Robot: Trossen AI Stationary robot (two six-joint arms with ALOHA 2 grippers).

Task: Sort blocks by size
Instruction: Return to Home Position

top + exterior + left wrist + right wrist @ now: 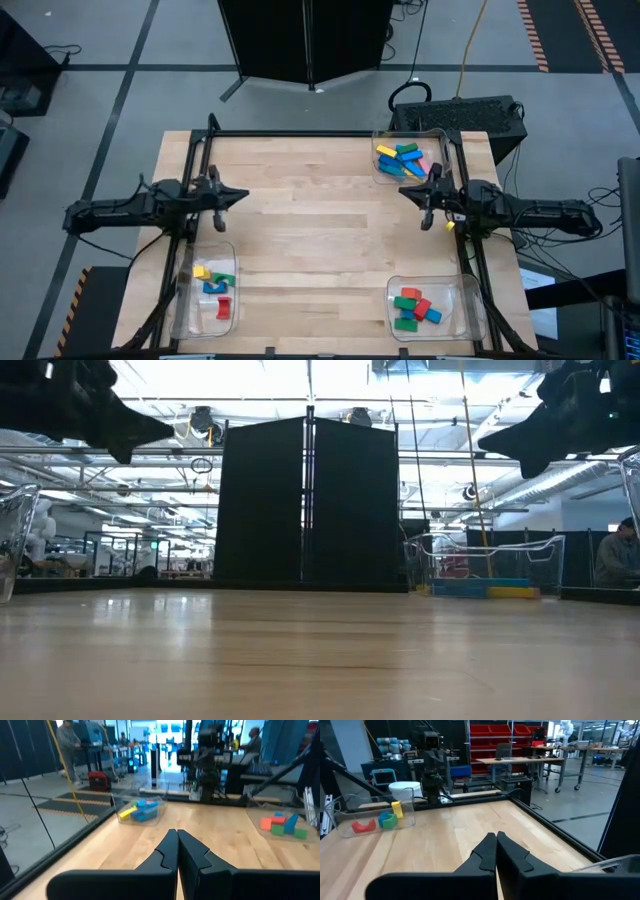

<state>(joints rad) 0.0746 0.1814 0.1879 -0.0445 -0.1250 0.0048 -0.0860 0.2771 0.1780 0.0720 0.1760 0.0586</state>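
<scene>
The blocks (404,160) are lying heaped in three clear trays (384,176) at the corners, overlapping so their lengths are hard to judge. The left gripper (240,196) and right gripper (405,192) are hovering at opposite sides, fingers pressed together, leaving the middle of the table (310,240) open.

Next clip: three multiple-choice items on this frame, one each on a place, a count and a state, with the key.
1. Seen from above, which table corner has no tray? A upper left; B upper right; C lower right.
2. How many clear trays hold blocks? A two; B three; C four.
3. The left gripper is: A open; B shut on a block; C shut, empty.
Key: 1A, only the upper right tray, lower left tray and lower right tray show. 2B, each holds blocks. 3C, its fingers meet with nothing between.
</scene>
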